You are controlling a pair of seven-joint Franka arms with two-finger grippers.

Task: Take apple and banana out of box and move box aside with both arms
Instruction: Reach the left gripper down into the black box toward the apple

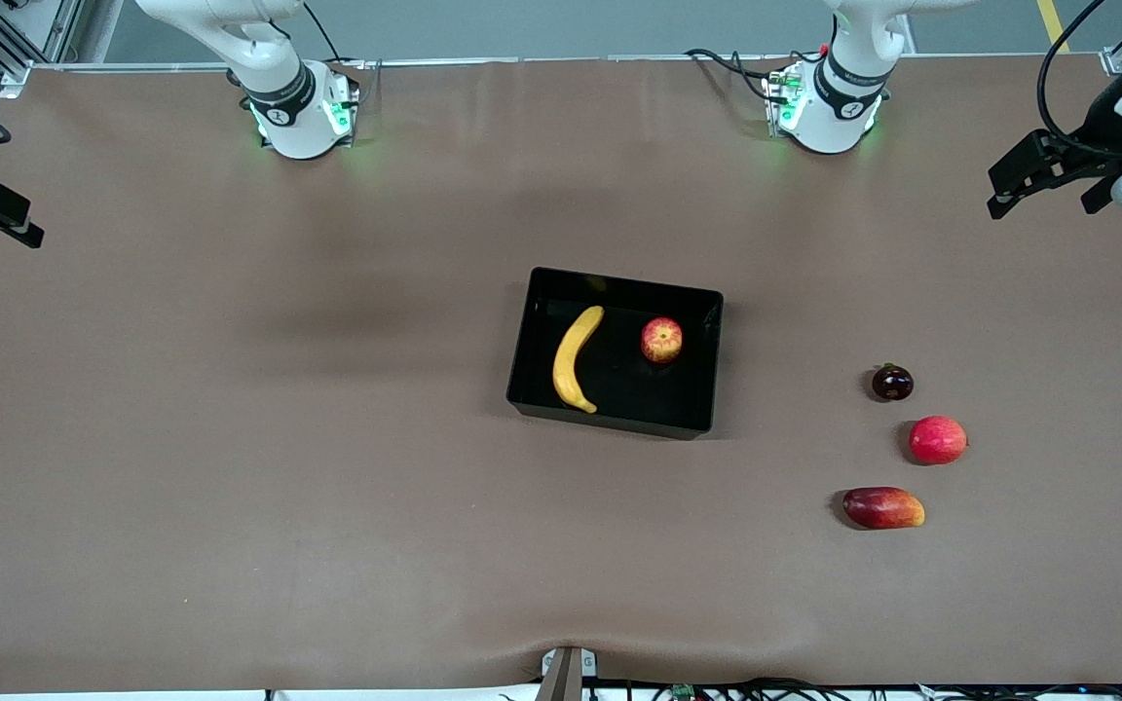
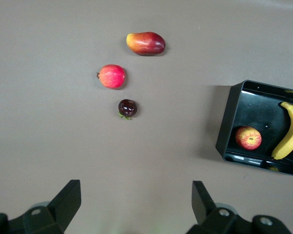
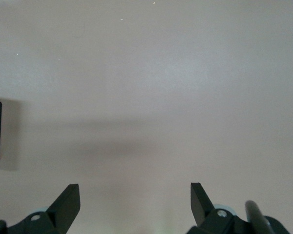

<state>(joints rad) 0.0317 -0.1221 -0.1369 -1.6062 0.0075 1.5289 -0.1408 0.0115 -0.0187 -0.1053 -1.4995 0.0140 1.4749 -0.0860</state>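
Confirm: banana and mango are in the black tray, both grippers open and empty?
Not quite. The fruit beside the banana in the black tray is the apple, not the mango; the front view shows the mango on the table toward the left arm's end. The rest holds: the left gripper and the right gripper are open and empty.

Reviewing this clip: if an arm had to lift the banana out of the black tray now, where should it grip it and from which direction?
Likely from straight above, at the middle of the banana. It lies flat in the tray, apart from the apple, and the tray's low walls block any sideways approach. Fingers should close across its narrow width, not along its curve.
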